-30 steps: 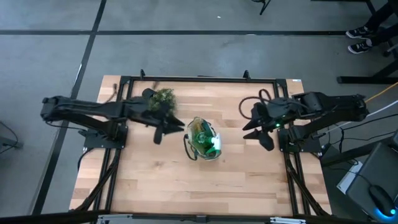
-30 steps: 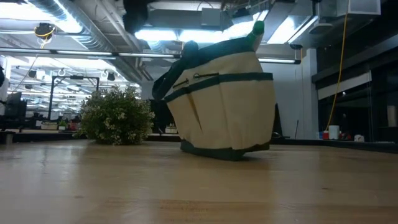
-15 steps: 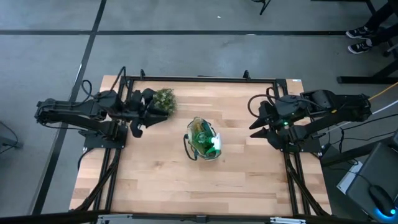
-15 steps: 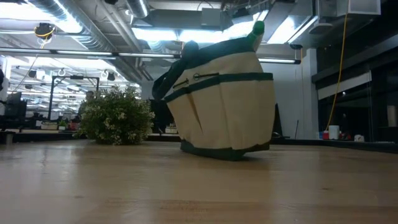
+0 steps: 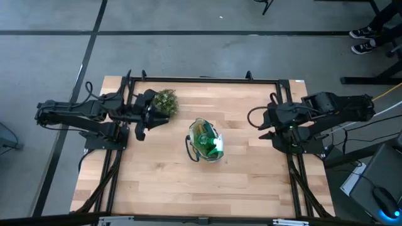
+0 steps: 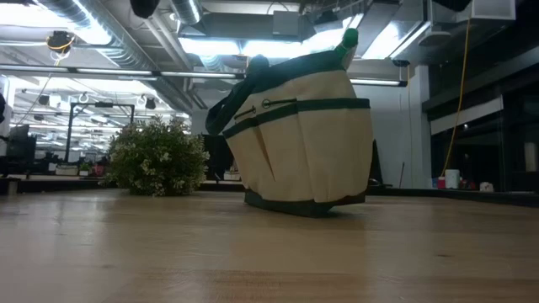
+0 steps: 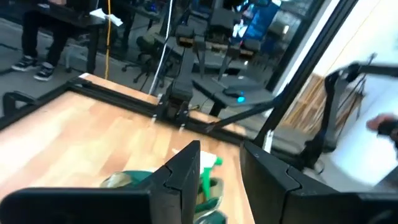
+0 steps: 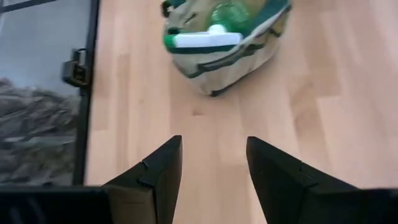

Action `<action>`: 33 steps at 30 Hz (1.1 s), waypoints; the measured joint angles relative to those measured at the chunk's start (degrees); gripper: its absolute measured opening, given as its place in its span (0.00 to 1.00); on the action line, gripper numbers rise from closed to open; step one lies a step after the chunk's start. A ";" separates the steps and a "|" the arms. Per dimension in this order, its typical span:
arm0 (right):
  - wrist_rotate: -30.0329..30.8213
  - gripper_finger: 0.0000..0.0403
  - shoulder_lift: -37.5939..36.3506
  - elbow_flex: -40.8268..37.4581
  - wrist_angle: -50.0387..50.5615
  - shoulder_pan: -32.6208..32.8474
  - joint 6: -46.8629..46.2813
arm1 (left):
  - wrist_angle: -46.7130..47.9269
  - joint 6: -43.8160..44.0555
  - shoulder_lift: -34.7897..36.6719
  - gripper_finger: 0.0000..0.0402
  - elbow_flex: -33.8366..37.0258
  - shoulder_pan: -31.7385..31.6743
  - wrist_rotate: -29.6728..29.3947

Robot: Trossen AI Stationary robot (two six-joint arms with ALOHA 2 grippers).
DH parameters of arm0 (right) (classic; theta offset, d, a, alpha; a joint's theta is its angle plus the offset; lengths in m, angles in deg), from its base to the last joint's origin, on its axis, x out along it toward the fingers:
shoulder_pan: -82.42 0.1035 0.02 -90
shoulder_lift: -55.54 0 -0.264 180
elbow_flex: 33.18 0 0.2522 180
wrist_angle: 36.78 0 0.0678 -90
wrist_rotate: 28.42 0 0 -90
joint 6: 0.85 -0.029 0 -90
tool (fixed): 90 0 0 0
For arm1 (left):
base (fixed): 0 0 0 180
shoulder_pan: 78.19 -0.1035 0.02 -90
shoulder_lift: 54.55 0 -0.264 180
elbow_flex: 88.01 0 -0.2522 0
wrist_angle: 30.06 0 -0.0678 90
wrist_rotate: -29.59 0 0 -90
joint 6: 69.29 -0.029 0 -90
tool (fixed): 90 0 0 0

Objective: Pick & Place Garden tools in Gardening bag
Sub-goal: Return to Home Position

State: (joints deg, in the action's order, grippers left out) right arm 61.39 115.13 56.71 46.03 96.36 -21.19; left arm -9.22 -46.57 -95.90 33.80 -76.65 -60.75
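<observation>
My worktop and its load.
The pale wooden worktop (image 5: 157, 182) carries the gardening bag (image 5: 205, 141) upright near its middle, and a bushy green plant (image 5: 165, 100) standing apart from it on my left.

Bare tabletop (image 5: 188, 188) around bag (image 5: 205, 140) and plant (image 5: 165, 100)

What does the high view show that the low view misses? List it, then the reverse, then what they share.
Only the high view: the left claw, open beside the plant; the right claw, open at the right edge of the table; and the inside of the bag. Only the low view: the bag's side pockets and the room behind. Both: the bag, the plant and the table.
</observation>
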 joint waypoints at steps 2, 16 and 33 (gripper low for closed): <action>3.23 0.45 -1.73 -2.09 -1.23 1.28 0.00 | 1.75 -2.24 0.36 0.27 0.00 0.43 -0.18; 7.08 0.45 -22.10 -28.64 -31.73 9.62 2.37 | -5.96 -5.88 3.74 0.27 8.62 9.28 -16.63; 4.42 0.45 -42.81 -69.81 -85.72 10.72 16.83 | -44.93 -9.21 12.87 0.28 34.72 15.43 -26.33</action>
State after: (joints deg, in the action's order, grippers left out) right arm 65.81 72.32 -13.10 -39.69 107.07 -4.36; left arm -54.15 -55.78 -83.03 68.52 -61.23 -87.08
